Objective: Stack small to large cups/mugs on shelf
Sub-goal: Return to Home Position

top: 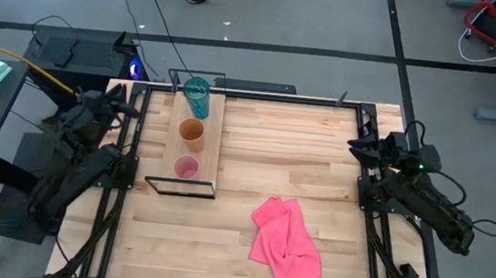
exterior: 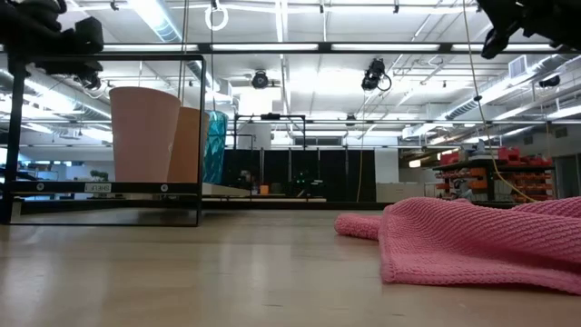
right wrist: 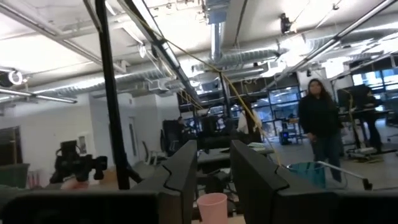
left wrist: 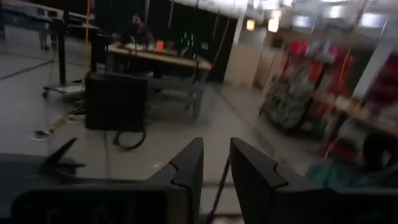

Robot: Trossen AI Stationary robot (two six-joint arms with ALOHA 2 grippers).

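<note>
The shelf (top: 212,145), a light-wood plank in a thin black frame, lies at the table's far left. Three cups stand upright on it in a row, each on its base. The teal tumbler (top: 196,96) is farthest, the orange cup (top: 192,134) is in the middle, and the pink cup (top: 187,167) is nearest. In the low view the pink cup (exterior: 142,133) stands in front of the orange cup (exterior: 189,143) and the tumbler (exterior: 215,145). My left gripper (top: 122,100) is raised at the table's left edge, part open and empty. My right gripper (top: 359,146) is raised at the right edge, open and empty.
A crumpled pink cloth (top: 286,241) lies on the wooden tabletop, near and right of centre. Bare tabletop (top: 283,152) lies between the shelf and my right arm. A person (right wrist: 320,124) stands in the room beyond the table.
</note>
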